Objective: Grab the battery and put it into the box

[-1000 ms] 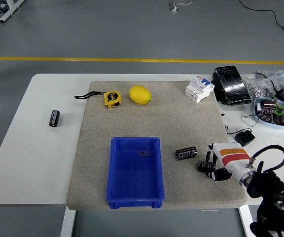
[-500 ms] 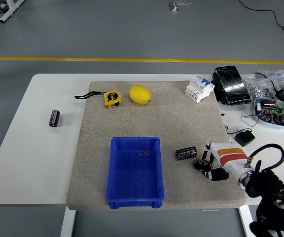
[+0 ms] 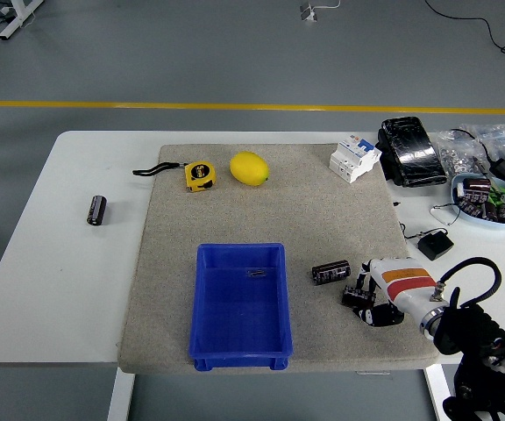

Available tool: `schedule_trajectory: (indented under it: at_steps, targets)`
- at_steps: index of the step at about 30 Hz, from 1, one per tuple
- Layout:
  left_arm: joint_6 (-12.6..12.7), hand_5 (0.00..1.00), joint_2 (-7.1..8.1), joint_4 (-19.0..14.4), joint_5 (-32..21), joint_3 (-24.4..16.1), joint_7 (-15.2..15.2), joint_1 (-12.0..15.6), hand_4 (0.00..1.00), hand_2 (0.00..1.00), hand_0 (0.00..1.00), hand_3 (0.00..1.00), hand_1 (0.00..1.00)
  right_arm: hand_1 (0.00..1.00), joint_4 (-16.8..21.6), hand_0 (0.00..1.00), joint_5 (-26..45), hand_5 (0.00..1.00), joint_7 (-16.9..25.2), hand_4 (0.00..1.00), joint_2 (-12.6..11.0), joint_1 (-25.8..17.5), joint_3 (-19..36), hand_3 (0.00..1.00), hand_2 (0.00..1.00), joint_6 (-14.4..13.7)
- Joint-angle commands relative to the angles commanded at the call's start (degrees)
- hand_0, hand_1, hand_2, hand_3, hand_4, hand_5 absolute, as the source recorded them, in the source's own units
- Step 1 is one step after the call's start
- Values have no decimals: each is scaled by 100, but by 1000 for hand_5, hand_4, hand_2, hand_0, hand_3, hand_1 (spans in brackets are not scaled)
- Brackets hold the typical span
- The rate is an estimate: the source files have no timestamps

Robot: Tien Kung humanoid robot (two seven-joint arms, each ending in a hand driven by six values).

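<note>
A dark cylindrical battery [image 3: 331, 272] lies on its side on the beige mat [image 3: 270, 202], just right of the blue box [image 3: 240, 305]. The box is open-topped and holds nothing that I can see. My right hand [image 3: 366, 298] hovers low over the mat right beside the battery, a little to its lower right, fingers nearly closed around a small black cylinder. A second battery [image 3: 97, 210] lies on the white table far left, off the mat. My left arm is out of view.
A yellow tape measure [image 3: 199, 174] and a lemon [image 3: 249, 168] lie at the mat's far side. A white breaker [image 3: 354, 158], a black pouch [image 3: 410, 151], a bowl of parts [image 3: 486, 198] and a small black adapter [image 3: 435, 245] crowd the right.
My right hand has slid left across the mat, closing in on the battery. The battery and box have not moved.
</note>
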Motion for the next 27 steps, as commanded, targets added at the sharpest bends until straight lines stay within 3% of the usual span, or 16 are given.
schedule_trajectory:
  at_steps: [16, 27]
  targets:
    - [20, 658, 1, 4, -16, 18, 1, -50, 652, 723, 707, 628, 683, 236, -59, 104, 0, 256, 10, 880, 39, 78, -37, 477, 438, -109]
    - [23, 658, 2, 4, -1, 13, 5, -51, 653, 723, 710, 628, 683, 247, -81, 115, 0, 290, -2, 861, 98, 131, -84, 495, 452, -105]
